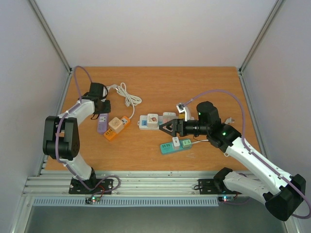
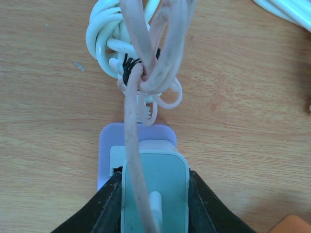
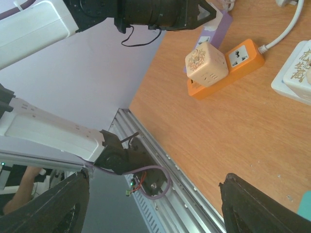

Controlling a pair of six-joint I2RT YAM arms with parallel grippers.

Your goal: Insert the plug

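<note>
We see the left gripper [image 2: 154,206] pinching the plug [image 2: 167,177], a pale block with rounded corners, between its two black fingers [image 2: 104,206], one pressed to each side. The plug lies right in the hand, and it sits over the white socket face of the purple power strip [image 2: 104,150], which shows just beyond and to the left of it. We cannot tell whether its pins are seated. A pink cord [image 2: 132,136] runs from the plug's top away from the hand and passes over a tied white cable bundle [image 2: 109,43] lying on the table [image 1: 160,82].

In the top view, the purple strip lies at the left of the table, just beside an orange power strip [image 1: 122,125] carrying a beige cube adapter [image 1: 115,124]. A white power strip [image 1: 148,121] and a teal power strip [image 1: 175,145] lie nearer the middle.

The right gripper [image 3: 155,182] hovers above the table well apart from the plug, its fingers [image 3: 53,204] spread wide with nothing between them
</note>
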